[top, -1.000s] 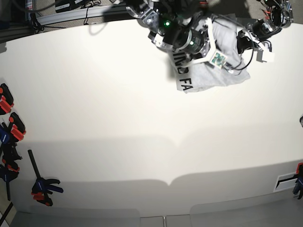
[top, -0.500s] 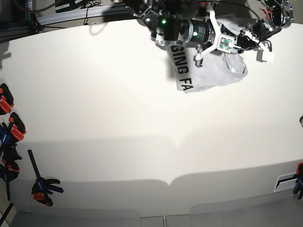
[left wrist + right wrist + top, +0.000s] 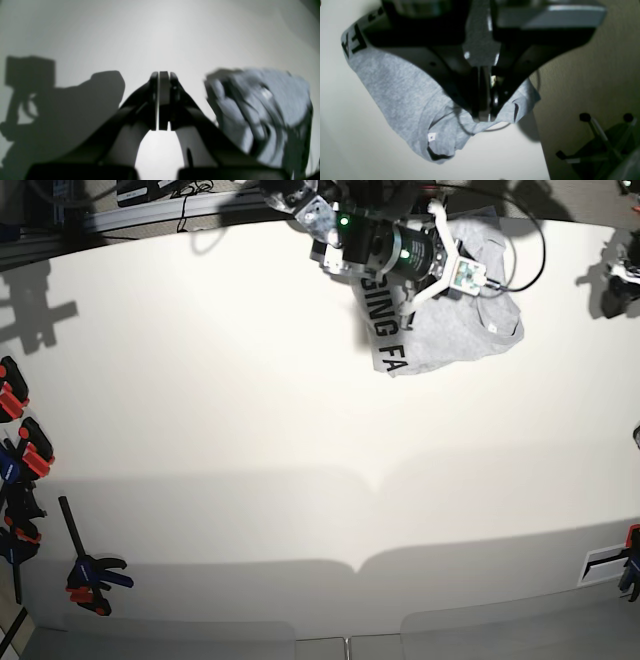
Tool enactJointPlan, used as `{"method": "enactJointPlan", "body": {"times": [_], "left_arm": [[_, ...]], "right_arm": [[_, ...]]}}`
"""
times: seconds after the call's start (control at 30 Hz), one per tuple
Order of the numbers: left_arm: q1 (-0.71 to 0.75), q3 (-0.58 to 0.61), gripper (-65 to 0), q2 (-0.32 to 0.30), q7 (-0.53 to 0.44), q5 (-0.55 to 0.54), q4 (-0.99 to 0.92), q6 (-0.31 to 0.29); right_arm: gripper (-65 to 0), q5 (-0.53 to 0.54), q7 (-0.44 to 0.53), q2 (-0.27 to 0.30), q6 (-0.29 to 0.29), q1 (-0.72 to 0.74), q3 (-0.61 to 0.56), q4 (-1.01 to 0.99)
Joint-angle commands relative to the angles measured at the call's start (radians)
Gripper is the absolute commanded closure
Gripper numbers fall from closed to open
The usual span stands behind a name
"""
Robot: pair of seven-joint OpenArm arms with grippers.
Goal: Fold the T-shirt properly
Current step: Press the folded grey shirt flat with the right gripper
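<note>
I find the light heather-grey cotton T-shirt (image 3: 455,330) bunched in a crumpled heap at the far edge of the white table (image 3: 250,470), close to its right-hand far corner as the base view shows it, with a strip of black block lettering (image 3: 385,330) turned up along the heap's left side. The right gripper (image 3: 482,110) sits directly over the garment; its jaws are pressed together, and in the right wrist view folds of grey fabric gather at the tips, though I cannot confirm that cloth is actually pinched between them. The left gripper (image 3: 160,100) is clamped to a hairline gap on nothing, above bare table with the shirt lying just beside it. My concerns follow from this. The heap lies near the table edge, with floor and a chair base (image 3: 600,140) visible beyond it, so I judge that a pull toward that side could drag the shirt off the surface. If the right gripper holds several layers rather than a single hem, lifting would raise a knot, not a flat panel. The small white label (image 3: 431,136) and the dark collar opening (image 3: 437,156) face up, but the orientation is unclear, and a fold begun now risks setting creases.
</note>
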Motion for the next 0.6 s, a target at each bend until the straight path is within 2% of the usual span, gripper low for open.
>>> {"method": "enactJointPlan", "body": {"times": [0.0,0.13,0.2,0.3,0.43,0.5,0.57], "left_arm": [[0.001,-0.009,0.0,-0.026,-0.017,-0.016,0.014,-0.006],[0.001,-0.008,0.0,-0.023,-0.008,-0.017,0.014,-0.006],[0.004,-0.008,0.0,-0.021,-0.009,-0.017,0.014,-0.007],[0.014,-0.008,0.0,-0.023,-0.010,-0.017,0.014,-0.006],[0.037,-0.008,0.0,-0.022,-0.017,-0.017,0.014,-0.007],[0.047,-0.008,0.0,-0.022,-0.017,-0.018,0.014,-0.006],[0.048,-0.008,0.0,-0.022,-0.017,-0.016,0.014,-0.006]], "right_arm": [[0.0,-0.025,0.029,-0.036,-0.070,0.003,-0.001,0.012],[0.0,-0.132,0.040,-0.034,-0.234,-0.002,0.019,0.012],[0.0,-0.175,0.051,-0.031,-0.264,0.003,0.036,0.012],[0.0,-0.166,0.007,-0.031,-0.264,0.055,0.092,0.012],[0.0,-0.030,-0.014,-0.034,-0.252,0.142,0.183,0.012],[0.0,0.037,-0.038,-0.045,-0.192,0.174,0.209,0.012],[0.0,0.084,-0.092,-0.049,-0.105,0.194,0.211,0.011]]}}
